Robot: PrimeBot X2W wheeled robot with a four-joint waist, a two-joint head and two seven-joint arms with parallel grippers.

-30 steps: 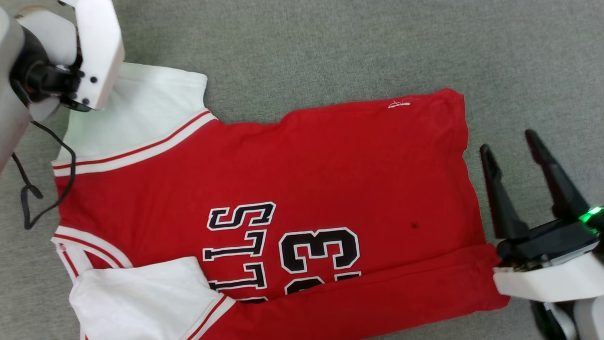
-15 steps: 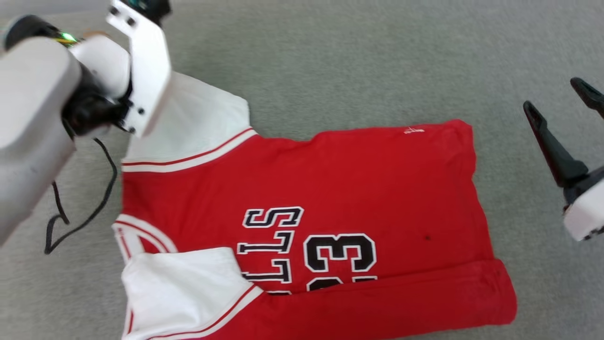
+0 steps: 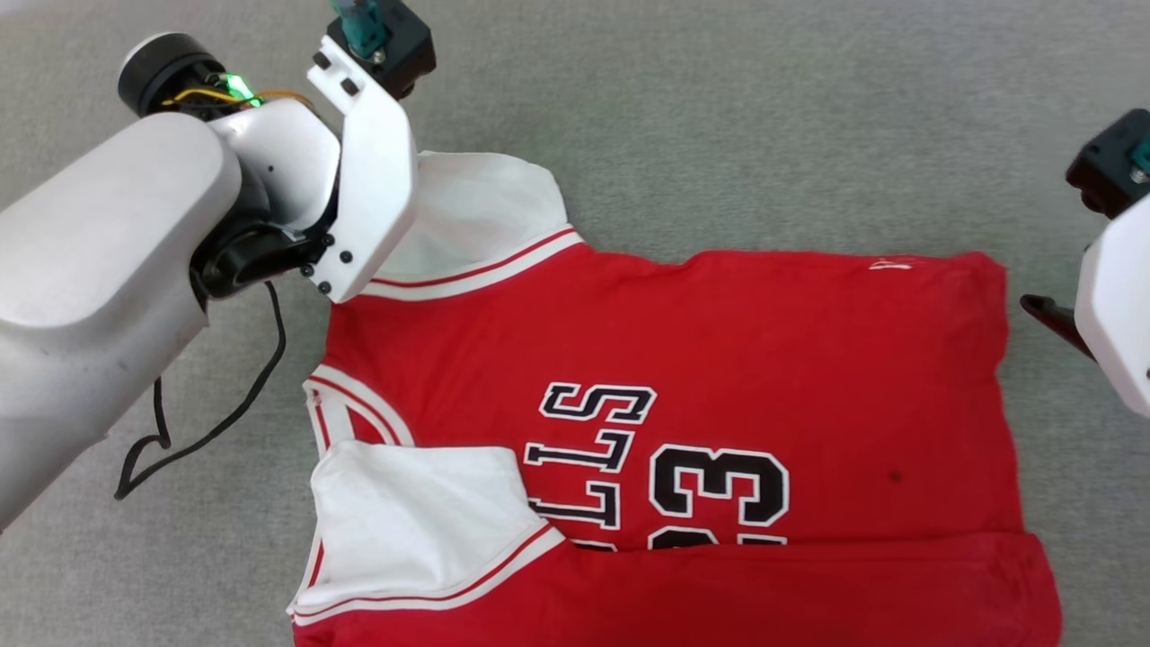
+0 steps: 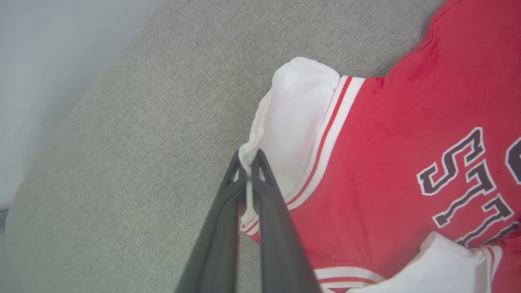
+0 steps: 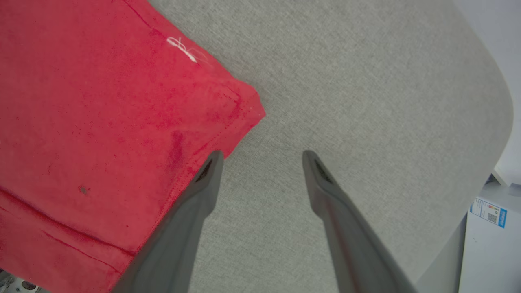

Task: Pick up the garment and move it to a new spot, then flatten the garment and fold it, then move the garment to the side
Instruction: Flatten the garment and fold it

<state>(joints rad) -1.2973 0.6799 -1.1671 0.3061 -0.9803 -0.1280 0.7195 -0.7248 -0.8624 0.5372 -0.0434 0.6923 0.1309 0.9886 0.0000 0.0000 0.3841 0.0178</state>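
The garment [image 3: 719,359], a red jersey with black lettering and white sleeves, lies on the grey surface with its near edge folded up over the number. In the left wrist view my left gripper [image 4: 248,163] is shut on the outer edge of the far white sleeve [image 4: 293,122], pinching a ridge of cloth. In the head view that arm's white wrist [image 3: 359,180] covers the same sleeve [image 3: 476,216]. My right gripper [image 5: 262,156] stands open beside the garment's [image 5: 101,122] far hem corner. Its left finger [image 5: 203,179] overlaps the hem and holds nothing.
A black cable [image 3: 207,422] loops over the grey surface [image 3: 719,117] left of the garment. In the right wrist view the surface's rounded edge [image 5: 500,101] runs down the right side, with a white labelled box [image 5: 488,228] beyond it.
The head camera has shifted, so the garment sits further right in the picture. The left jaws have closed on the sleeve edge. The right gripper has moved from the near hem corner toward the far one.
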